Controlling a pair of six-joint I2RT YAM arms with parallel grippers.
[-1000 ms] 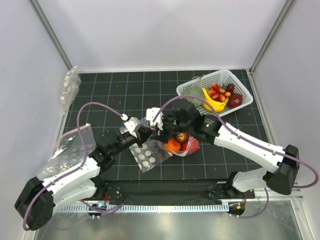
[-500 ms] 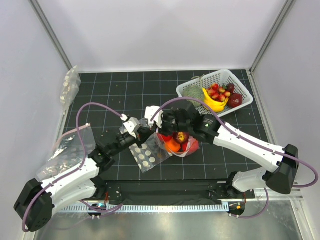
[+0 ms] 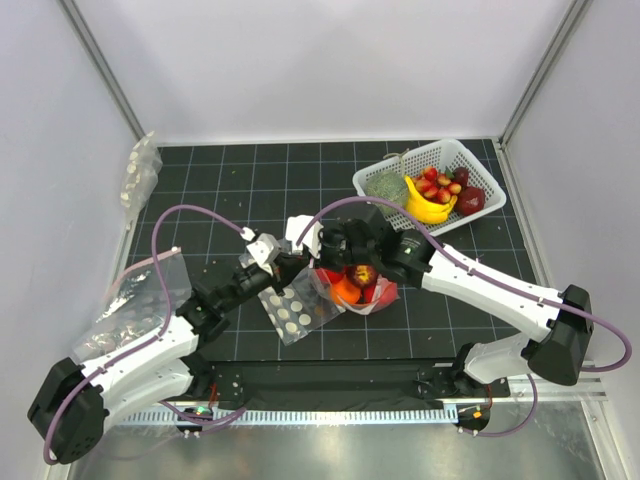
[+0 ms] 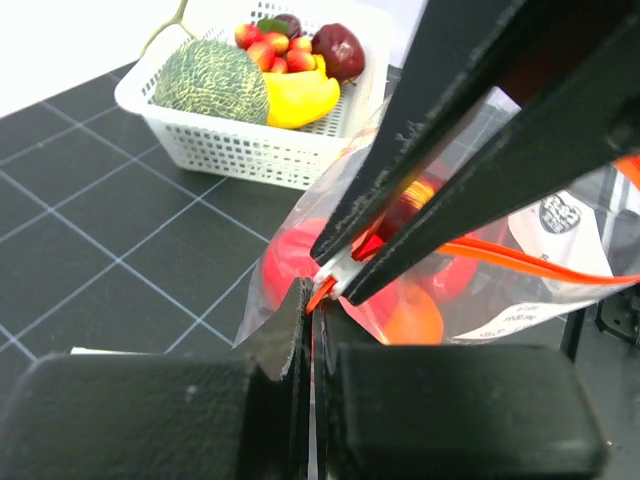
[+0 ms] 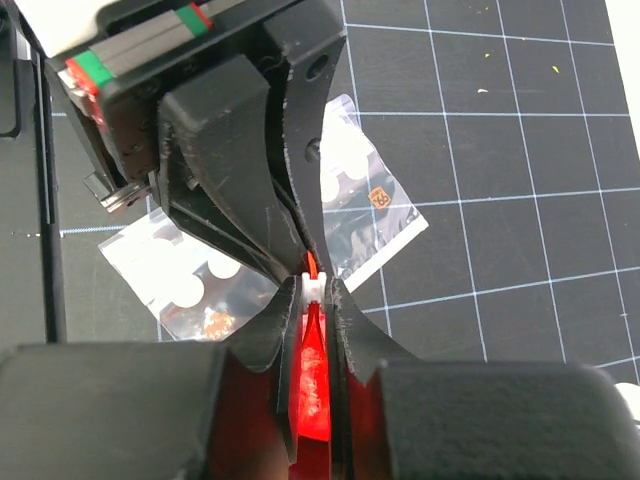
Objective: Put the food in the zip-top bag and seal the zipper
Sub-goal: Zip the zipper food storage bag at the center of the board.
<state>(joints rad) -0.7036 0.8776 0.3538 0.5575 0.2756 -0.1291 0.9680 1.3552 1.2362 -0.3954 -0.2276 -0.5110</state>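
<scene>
Fruits (image 4: 290,262) are lying inside the zip-top bag (image 4: 500,300). The left end effector (image 4: 308,302) and right end effector (image 5: 316,290) are both clamping one end of the zipper (image 4: 540,265), fingertips nearly meeting.

The narrow red-orange zipper strip (image 4: 530,263) runs off the left wrist view's right edge (from above, the left end effector (image 3: 298,266) and right end effector (image 3: 318,260) cover it), and the glossy red toy fruits (image 5: 312,390) blur close-up.

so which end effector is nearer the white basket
Right, narrowly. Both pinch the zipper at nearly one spot; the right end effector is on the basket side, the left end effector on the far side.
</scene>
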